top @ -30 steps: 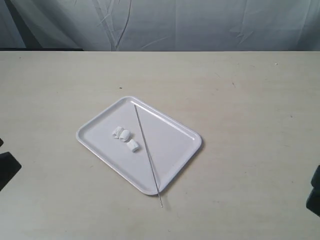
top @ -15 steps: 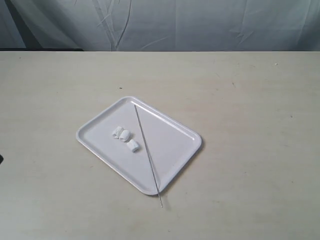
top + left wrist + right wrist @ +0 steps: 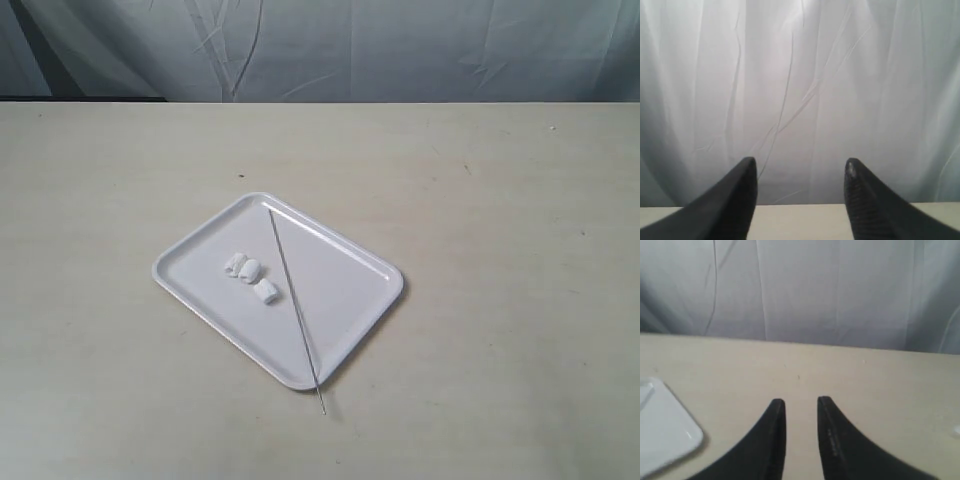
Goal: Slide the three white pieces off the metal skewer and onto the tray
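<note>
White and glossy, the tray (image 3: 345, 290) is lying askew on the pale table (image 3: 500, 250), one corner pointing toward the grey curtain (image 3: 400, 50) behind. Three pieces (image 3: 250, 272) are sitting loose inside the tray, toward its left corner in the exterior view. Two are touching and the third is just beside them, all close to the skewer (image 3: 293, 300) but off it. The skewer is lying straight across the tray from far corner to near corner, crossing the rim there with its tip poking out onto the table. The left gripper (image 3: 801, 160) is facing the curtain with its fingers spread wide and empty. The right gripper (image 3: 800, 400) is hovering over bare table with its fingers only narrowly parted, gripping nothing, well away from the tray (image 3: 665, 430).
</note>
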`<state>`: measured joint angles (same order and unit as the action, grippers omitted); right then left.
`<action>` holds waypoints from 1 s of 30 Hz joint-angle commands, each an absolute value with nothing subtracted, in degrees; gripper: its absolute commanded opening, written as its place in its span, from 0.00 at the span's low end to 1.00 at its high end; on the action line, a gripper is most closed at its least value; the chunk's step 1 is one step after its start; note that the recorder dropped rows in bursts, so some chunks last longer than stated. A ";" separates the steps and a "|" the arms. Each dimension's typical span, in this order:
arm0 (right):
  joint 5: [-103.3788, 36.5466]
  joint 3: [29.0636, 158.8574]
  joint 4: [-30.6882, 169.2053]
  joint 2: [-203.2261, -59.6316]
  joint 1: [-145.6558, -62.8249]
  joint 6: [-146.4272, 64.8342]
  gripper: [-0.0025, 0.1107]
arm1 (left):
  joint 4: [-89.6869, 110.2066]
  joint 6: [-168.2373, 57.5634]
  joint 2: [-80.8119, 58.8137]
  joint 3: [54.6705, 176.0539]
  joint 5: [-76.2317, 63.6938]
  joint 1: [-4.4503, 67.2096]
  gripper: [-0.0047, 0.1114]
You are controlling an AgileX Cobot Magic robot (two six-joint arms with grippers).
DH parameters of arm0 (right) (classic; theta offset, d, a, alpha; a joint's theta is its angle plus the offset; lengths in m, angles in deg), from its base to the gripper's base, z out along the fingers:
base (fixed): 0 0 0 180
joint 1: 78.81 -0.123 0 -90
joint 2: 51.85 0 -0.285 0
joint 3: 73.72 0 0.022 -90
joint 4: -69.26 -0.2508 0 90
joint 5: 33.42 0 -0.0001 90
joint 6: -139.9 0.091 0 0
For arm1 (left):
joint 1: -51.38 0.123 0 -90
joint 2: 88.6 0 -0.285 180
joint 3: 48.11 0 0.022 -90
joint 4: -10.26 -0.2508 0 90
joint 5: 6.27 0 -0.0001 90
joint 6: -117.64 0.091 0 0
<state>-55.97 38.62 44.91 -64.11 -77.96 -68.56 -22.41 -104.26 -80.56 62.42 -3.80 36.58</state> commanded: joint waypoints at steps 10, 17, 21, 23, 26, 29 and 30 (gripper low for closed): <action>-54.25 29.14 66.43 -59.63 -77.64 -43.27 0.22 | 18.43 -45.23 -80.81 61.93 -26.91 44.19 0.04; -51.65 29.06 68.92 -59.63 -77.53 -40.89 0.22 | 19.93 -45.86 -80.81 61.48 -30.56 50.16 0.04; -51.65 29.06 69.63 -59.63 -77.53 -40.89 0.22 | 24.74 -47.91 -80.81 59.69 -29.61 52.51 0.04; -51.65 29.06 69.61 -59.63 -77.53 -40.53 0.22 | 24.91 -52.63 -80.81 58.46 -29.69 52.99 0.04; -51.75 29.06 69.61 -59.63 -77.53 -40.10 0.22 | 24.40 -59.19 -80.81 56.09 -30.75 53.53 0.04; -51.86 29.06 69.61 -59.63 -77.53 -40.10 0.22 | 23.97 -60.26 -80.81 54.90 -30.46 53.61 0.04; -52.03 29.06 69.61 -59.63 -77.53 -40.10 0.22 | 23.97 -60.26 -80.81 54.90 -30.46 53.61 0.04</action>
<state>-52.30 29.31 69.26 -59.96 -77.86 -40.10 23.80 -58.84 -80.56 55.31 -31.00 53.36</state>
